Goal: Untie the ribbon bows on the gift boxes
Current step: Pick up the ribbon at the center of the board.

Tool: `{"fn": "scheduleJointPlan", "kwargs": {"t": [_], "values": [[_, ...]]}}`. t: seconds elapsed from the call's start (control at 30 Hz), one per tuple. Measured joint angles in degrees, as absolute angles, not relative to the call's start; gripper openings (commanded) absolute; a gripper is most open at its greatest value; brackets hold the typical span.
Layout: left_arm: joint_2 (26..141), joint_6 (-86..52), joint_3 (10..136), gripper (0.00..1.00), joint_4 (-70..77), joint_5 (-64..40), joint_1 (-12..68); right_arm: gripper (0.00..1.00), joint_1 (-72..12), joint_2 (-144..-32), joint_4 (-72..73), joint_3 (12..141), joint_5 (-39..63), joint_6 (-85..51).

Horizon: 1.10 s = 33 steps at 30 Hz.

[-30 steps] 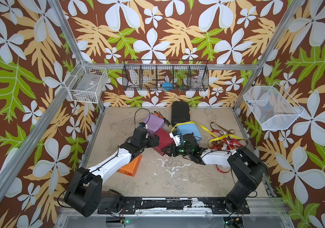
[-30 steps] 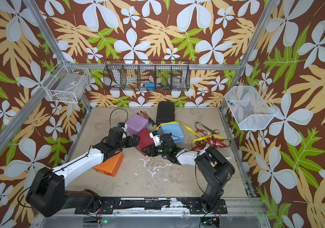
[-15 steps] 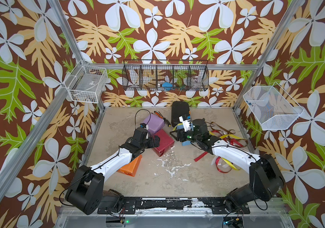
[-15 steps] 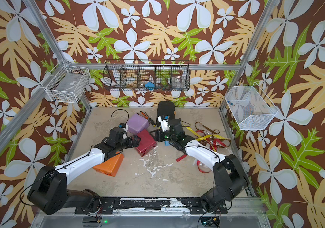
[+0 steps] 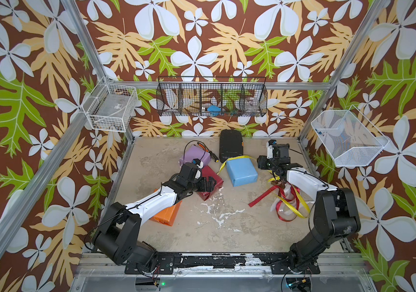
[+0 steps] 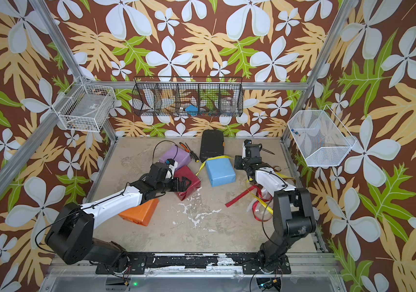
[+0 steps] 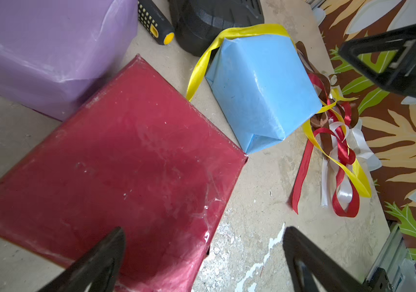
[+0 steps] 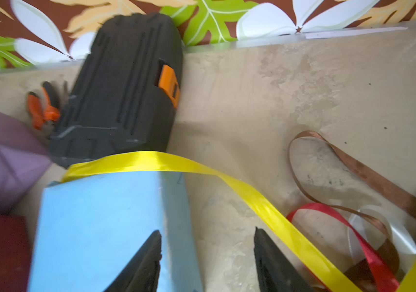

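One flat yellow satin ribbon (image 5: 237, 158) is all that clings to a box. It wraps the far edge of the light blue paper-wrapped gift box (image 5: 241, 172), one tail dropping past the corner on the left arm's side, the other trailing over the floor toward the heap of loose red, white and brown ribbons (image 5: 286, 202). The right gripper (image 8: 208, 232) hangs just beside that box on the heap side, jaws apart and empty. The ribbon's long run passes close by, so it looks the nearer hand for pulling it free. The left gripper (image 7: 203, 228), jaws wide and holding nothing, hovers over the bare dark red box (image 7: 126, 164); the lilac box (image 5: 192, 156) and orange box (image 5: 167, 215) show no ribbon
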<state>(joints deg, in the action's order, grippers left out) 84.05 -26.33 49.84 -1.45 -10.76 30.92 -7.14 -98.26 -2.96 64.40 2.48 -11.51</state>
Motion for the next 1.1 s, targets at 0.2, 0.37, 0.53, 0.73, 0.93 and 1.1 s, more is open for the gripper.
{"fn": "scheduleJointPlan", "kwargs": {"t": [0.2,0.37,0.53,0.73,0.93,1.1], "values": [[83.0,-25.8,48.9,1.0,-1.5,-10.7,30.9,0.73,-7.1,-107.6,-4.2,70.8,-1.6,-5.3],[83.0,-25.8,48.9,1.0,-1.4,-10.5,30.9,0.74,-7.1,-115.3,-4.5,78.7,-3.4,-1.4],[82.9,-25.7,48.9,1.0,-1.4,-10.3,30.9,0.7,-7.1,-119.9,-4.3,81.8,-3.4,0.5],[82.9,-25.6,48.9,1.0,-1.4,-9.4,30.9,0.63,-8.1,-117.4,-2.9,79.2,-1.0,2.1],[82.9,-25.6,48.9,1.0,-1.4,-9.3,30.9,0.63,-9.1,-112.1,-1.7,72.0,0.7,3.2],[83.0,-25.6,48.9,1.0,-1.3,-9.5,30.9,0.69,-8.9,-115.8,-2.3,73.3,-0.4,3.5]]}}
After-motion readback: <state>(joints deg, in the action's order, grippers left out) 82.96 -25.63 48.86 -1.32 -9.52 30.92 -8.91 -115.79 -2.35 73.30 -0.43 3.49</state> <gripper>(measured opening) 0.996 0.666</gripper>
